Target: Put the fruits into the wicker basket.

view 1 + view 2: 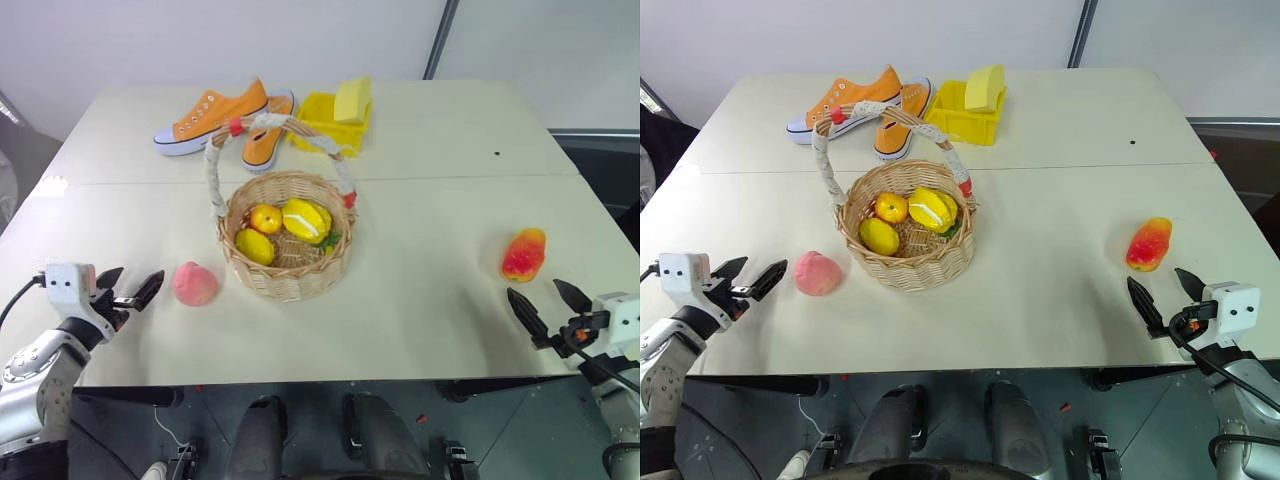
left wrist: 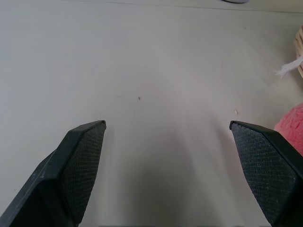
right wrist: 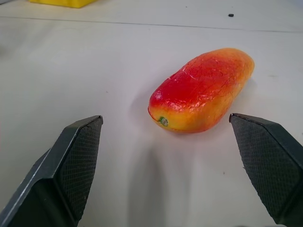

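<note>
Fruits are split between the wicker basket (image 1: 287, 240) and the bare worktop (image 1: 430, 300), and both arms wait low at the near edge, which reads as a pick not yet begun. Farthest to the basket's left, the left gripper (image 1: 130, 287) hovers empty with its black fingers (image 2: 78, 165) spread wide, their pads finely cross-hatched, aimed past the peach (image 1: 195, 283). That peach, round, matte pink and faintly fuzzy-looking, sits just left of the basket, likely the left arm's target. The basket itself is round, light-brown woven cane with a tall arched handle wrapped in white and tied red at its ends; three small yellow and yellow-red fruits already lie inside. Beyond it rest orange canvas sneakers (image 1: 215, 115) and a yellow plastic tray (image 1: 315, 120) holding a sponge (image 1: 352, 100). Well right of the basket lies the mango (image 3: 201, 90), elongated, glossy, red fading to yellow, lying flat. The right gripper (image 1: 548, 297) faces it, fingers equally wide apart and empty.
</note>
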### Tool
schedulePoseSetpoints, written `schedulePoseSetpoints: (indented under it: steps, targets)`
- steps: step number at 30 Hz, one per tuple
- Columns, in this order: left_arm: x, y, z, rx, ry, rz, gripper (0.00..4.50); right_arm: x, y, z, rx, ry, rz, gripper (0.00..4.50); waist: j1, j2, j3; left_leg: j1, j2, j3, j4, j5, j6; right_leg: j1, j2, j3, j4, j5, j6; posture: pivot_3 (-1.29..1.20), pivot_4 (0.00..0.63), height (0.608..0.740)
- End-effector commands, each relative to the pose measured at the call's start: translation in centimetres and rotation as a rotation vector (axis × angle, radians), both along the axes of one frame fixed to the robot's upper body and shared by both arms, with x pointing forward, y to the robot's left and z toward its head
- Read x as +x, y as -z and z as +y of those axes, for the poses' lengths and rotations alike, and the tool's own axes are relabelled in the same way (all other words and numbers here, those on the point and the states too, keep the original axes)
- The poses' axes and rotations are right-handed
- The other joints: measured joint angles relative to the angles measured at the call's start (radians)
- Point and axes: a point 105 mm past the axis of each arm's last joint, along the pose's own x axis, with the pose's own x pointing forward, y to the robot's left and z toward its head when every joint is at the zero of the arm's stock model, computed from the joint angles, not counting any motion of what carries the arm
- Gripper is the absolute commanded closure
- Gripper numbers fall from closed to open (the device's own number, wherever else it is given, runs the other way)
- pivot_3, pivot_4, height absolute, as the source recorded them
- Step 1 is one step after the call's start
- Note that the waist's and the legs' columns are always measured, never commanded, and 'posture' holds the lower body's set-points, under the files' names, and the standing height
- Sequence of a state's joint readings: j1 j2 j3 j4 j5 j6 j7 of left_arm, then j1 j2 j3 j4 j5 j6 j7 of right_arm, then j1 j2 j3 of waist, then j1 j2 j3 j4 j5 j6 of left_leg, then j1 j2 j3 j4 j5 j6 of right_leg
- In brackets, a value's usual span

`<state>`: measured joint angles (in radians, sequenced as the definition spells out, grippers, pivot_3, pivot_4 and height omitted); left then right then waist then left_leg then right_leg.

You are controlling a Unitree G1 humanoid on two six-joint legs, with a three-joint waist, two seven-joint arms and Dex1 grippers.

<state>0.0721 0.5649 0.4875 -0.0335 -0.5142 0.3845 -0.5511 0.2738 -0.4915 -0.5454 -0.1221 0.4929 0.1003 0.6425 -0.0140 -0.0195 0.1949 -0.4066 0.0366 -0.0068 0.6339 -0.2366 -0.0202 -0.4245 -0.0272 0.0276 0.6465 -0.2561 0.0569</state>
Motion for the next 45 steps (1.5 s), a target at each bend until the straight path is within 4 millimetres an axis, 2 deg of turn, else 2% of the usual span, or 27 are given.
schedulePoseSetpoints:
  steps: [1, 8, 11, 15, 17, 22, 24, 27, 33, 38, 41, 45]
  targets:
    - [-0.1, -1.3, 0.2, 0.042, -0.003, -0.036, 0.0, 0.1, -0.8, -0.1, -0.025, -0.006, -0.031, 0.03, 0.0, 0.0, 0.0, 0.0, 0.0, 0.0, 0.0, 0.0, 0.0, 0.0, 0.0, 0.0, 0.0, 0.0, 0.0, 0.0, 0.15, 0.74]
    - [0.5, -1.9, 0.4, 0.05, -0.008, -0.042, 0.0, 0.0, -1.6, 0.4, -0.037, -0.052, -0.041, 0.03, 0.001, 0.0, 0.0, 0.0, 0.0, 0.0, 0.0, 0.0, 0.0, 0.0, 0.0, 0.0, 0.001, 0.0, 0.0, 0.0, 0.15, 0.74]
    - [1.0, -3.3, 0.0, 0.043, 0.023, -0.073, 0.0, -0.5, -2.1, 1.3, -0.036, -0.138, -0.012, 0.03, 0.001, 0.0, 0.0, 0.0, 0.0, 0.0, 0.0, 0.0, 0.0, 0.0, 0.0, 0.0, 0.001, 0.0, 0.0, 0.0, 0.15, 0.74]
    - [1.6, -5.7, -1.7, 0.021, 0.151, -0.114, 0.0, -1.2, -3.9, 4.2, -0.055, -0.337, 0.023, 0.03, 0.001, -0.001, 0.0, 0.0, 0.0, 0.0, 0.0, 0.0, 0.0, 0.0, 0.0, 0.0, 0.001, 0.0, 0.0, 0.0, 0.15, 0.74]
    - [1.7, -6.7, -3.3, 0.031, 0.266, -0.108, 0.0, -1.3, -5.1, 6.0, -0.061, -0.431, 0.027, 0.03, -0.001, -0.001, 0.0, 0.0, 0.0, 0.0, 0.001, 0.0, 0.0, 0.0, 0.001, 0.0, 0.002, 0.0, 0.0, 0.0, 0.15, 0.74]
    - [0.6, -7.7, -7.2, 0.064, 0.543, -0.036, 0.0, -2.3, -6.2, 11.1, -0.146, -0.685, 0.092, 0.03, -0.001, -0.001, 0.0, 0.001, 0.0, 0.0, 0.0, 0.0, 0.0, 0.0, 0.001, 0.0, 0.002, 0.0, 0.0, 0.0, 0.15, 0.74]
    - [-0.3, -7.4, -8.2, 0.115, 0.645, 0.041, 0.0, -2.8, -6.5, 13.3, -0.188, -0.792, 0.108, 0.03, -0.002, -0.001, 0.0, 0.001, 0.0, 0.0, 0.0, 0.0, 0.0, 0.0, 0.001, 0.0, 0.002, 0.0, 0.001, 0.0, 0.15, 0.74]
    - [-1.0, -6.9, -8.4, 0.205, 0.703, 0.154, 0.0, -2.9, -7.2, 15.1, -0.219, -0.873, 0.083, 0.03, -0.001, -0.001, 0.0, 0.001, 0.0, 0.0, 0.001, 0.0, 0.0, 0.0, 0.001, 0.0, 0.002, 0.0, 0.001, 0.0, 0.15, 0.74]
    - [-1.0, -5.9, -8.1, 0.356, 0.697, 0.273, 0.0, -2.9, -8.3, 16.5, -0.249, -0.954, 0.043, 0.03, 0.002, -0.002, 0.0, 0.0, -0.001, 0.0, 0.001, 0.0, 0.0, 0.0, 0.0, 0.0, 0.001, 0.0, 0.001, 0.0, 0.15, 0.74]
    - [-0.4, -4.9, -7.6, 0.402, 0.657, 0.308, 0.0, -3.8, -8.7, 18.1, -0.265, -1.065, 0.034, 0.03, 0.001, -0.002, 0.0, 0.0, -0.001, 0.0, 0.001, 0.0, 0.0, 0.0, 0.0, 0.0, 0.001, 0.0, 0.001, 0.0, 0.15, 0.74]
    - [0.1, -4.1, -7.5, 0.419, 0.639, 0.325, 0.0, -3.9, -8.7, 19.2, -0.252, -1.102, 0.012, 0.03, 0.0, -0.001, 0.0, 0.001, 0.0, 0.0, 0.0, 0.0, 0.0, 0.0, 0.001, 0.0, 0.001, 0.0, 0.001, 0.0, 0.15, 0.74]
    - [0.3, -3.1, -7.5, 0.44, 0.627, 0.35, 0.0, -3.8, -8.0, 19.6, -0.249, -1.11, 0.018, 0.03, 0.001, -0.002, 0.0, 0.001, -0.001, 0.0, 0.001, 0.0, 0.0, 0.0, 0.001, 0.0, 0.001, 0.0, 0.001, 0.0, 0.15, 0.74]
